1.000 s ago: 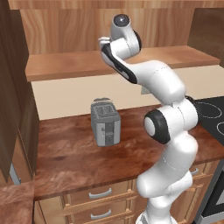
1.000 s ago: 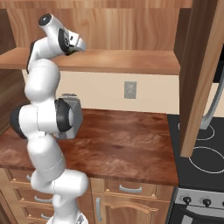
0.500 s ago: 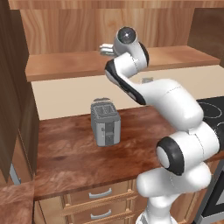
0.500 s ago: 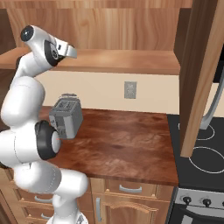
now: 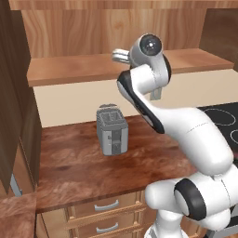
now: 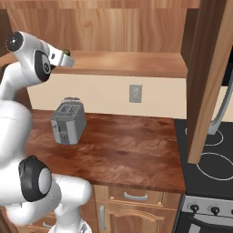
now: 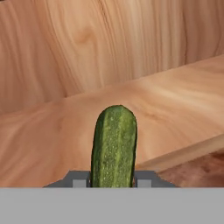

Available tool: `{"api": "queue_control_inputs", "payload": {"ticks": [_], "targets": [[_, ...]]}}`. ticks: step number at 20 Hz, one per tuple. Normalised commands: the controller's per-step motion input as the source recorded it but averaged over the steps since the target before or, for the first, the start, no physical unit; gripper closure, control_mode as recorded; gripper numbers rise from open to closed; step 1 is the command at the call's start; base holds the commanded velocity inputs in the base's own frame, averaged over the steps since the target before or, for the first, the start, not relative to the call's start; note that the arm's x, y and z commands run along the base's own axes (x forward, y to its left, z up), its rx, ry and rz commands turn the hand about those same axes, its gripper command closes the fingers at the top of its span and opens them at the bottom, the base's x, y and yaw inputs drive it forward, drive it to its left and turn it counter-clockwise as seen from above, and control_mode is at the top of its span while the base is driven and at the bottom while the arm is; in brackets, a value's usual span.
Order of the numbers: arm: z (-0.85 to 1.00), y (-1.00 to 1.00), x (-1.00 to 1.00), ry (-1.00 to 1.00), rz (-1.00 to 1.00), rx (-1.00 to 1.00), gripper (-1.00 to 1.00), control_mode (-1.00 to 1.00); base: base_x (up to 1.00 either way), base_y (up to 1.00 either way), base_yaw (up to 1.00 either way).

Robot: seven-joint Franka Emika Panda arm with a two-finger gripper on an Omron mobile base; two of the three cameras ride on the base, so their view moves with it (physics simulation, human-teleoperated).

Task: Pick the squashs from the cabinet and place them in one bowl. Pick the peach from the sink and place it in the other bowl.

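The elongated dark green squash [image 7: 114,144] stands between my fingertips, and my gripper [image 7: 113,179] is shut on it. It is held just above the cabinet's plank shelf [image 7: 175,96], with the grained back panel behind it. From the base, my gripper [image 5: 120,56] hovers over the middle of the shelf [image 5: 69,67]. In the right base view the gripper [image 6: 63,60] is at the shelf's left end, and a bit of the green squash [image 6: 68,53] pokes out above it. The bowls, the peach and the sink are out of view.
A grey toaster [image 5: 112,132] stands on the brown counter [image 6: 127,150] below the shelf. A dark cabinet door [image 6: 207,77] hangs open on the right, above the black stove [image 6: 209,159]. Another open door [image 5: 14,93] is on the left. A wall outlet [image 6: 134,93] sits under the shelf.
The arm's elbow and lower links have swung out and down to one side. The gripper has stayed shut on the green squash near the shelf, shifting only slightly lower.
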Motion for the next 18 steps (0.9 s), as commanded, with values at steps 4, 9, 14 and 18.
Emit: {"api": "queue_control_inputs", "payload": {"ticks": [4, 9, 14, 18], "targets": [[0.42, 0.00, -0.73, 0.07, 0.00, 0.13, 1.00, -1.00, 0.00, 0.00, 0.00], [0.15, 0.00, -0.76, 0.09, 0.00, 0.09, 1.00, -1.00, 0.00, 0.00, 0.00], [-0.02, 0.00, -0.63, 0.12, 0.00, 0.01, 1.00, -1.00, 0.00, 0.00, 0.00], [0.00, 0.00, -0.60, 0.13, 0.01, 0.01, 1.00, -1.00, 0.00, 0.00, 0.00]]}}
